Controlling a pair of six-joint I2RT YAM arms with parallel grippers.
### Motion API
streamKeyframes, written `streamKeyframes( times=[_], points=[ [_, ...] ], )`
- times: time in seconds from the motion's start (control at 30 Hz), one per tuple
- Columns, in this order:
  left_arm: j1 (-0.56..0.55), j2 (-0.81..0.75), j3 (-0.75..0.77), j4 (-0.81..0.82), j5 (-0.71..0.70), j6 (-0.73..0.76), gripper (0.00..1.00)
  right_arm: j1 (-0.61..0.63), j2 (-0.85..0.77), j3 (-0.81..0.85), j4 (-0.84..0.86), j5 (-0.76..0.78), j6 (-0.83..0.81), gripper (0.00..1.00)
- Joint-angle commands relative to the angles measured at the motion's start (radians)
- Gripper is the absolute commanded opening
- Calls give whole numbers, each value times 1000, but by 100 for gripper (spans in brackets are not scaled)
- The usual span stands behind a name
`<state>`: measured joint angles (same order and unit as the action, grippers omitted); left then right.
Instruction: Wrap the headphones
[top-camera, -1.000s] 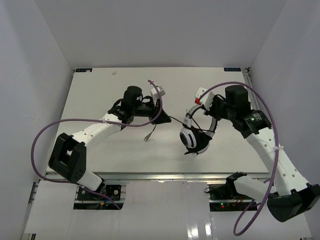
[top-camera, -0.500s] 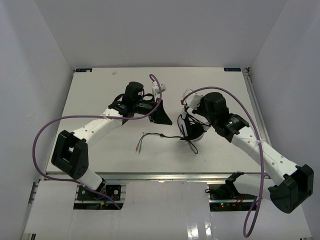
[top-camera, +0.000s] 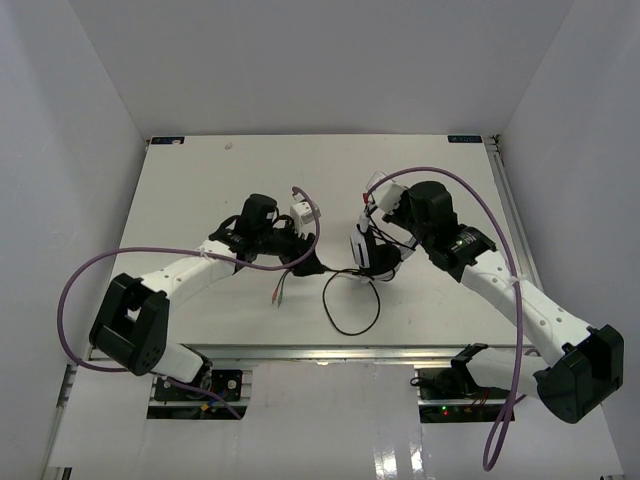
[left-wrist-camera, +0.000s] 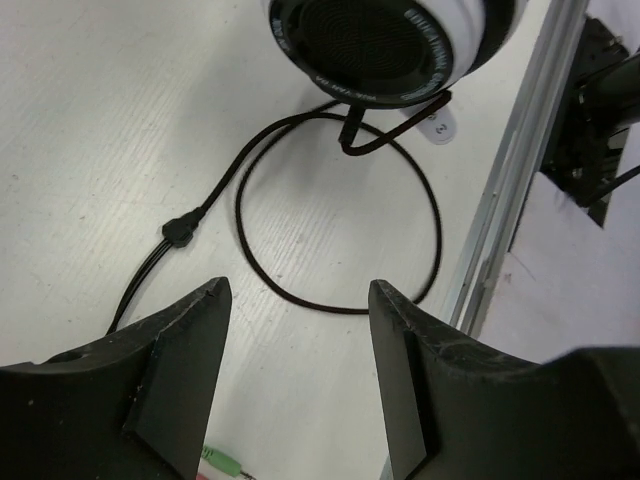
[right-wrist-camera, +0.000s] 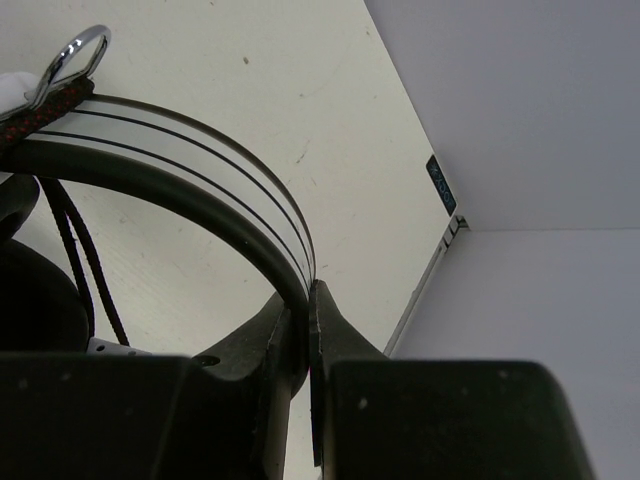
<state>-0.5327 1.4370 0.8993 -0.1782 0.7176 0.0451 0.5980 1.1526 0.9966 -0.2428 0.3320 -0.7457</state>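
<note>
Enclosing white table and headphones, pale grey walls

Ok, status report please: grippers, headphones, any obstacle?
Left gripper open, empty. Right gripper shut on headphones at headband. Cable loose, looped below left gripper. No obstacle seen.

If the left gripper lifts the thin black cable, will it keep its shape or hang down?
Probably floppy: the cable lies in a loose loop on the table, so it would likely sag beside the left gripper. Being so thin, it may slip from a loose grip.
</note>
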Motion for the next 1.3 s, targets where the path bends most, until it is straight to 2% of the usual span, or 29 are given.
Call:
streamKeyframes(
  times=[0.0,0.17,0.3,0.47,0.63,0.77,0.87,1.1,1.2,1.27],
  points=[
    [4,26,18,-21,-67,83,68,-73,-38,38,38,-131,112,8],
    [4,33,-11,30,-8,79,73,-172,-24,116,-33,-335,201,8],
    [4,-34,-153,224,25,70,79,-264,42,259,-152,-585,339,8],
    [4,-134,-285,365,79,69,80,-340,101,392,-218,-787,504,8],
    [4,-201,-343,473,126,76,81,-372,141,519,-260,-876,657,8],
    [3,-209,-389,591,153,19,90,-381,149,571,-262,-902,742,8],
    [-9,-175,-424,751,189,-82,97,-397,154,604,-259,-933,802,8],
    [-103,-70,-498,1203,175,-367,98,-456,168,639,-247,-961,882,8],
    [-131,-46,-531,1347,167,-451,98,-468,173,648,-248,-955,891,8],
    [-158,-41,-542,1385,156,-470,98,-471,176,648,-248,-950,893,8]
  ],
)
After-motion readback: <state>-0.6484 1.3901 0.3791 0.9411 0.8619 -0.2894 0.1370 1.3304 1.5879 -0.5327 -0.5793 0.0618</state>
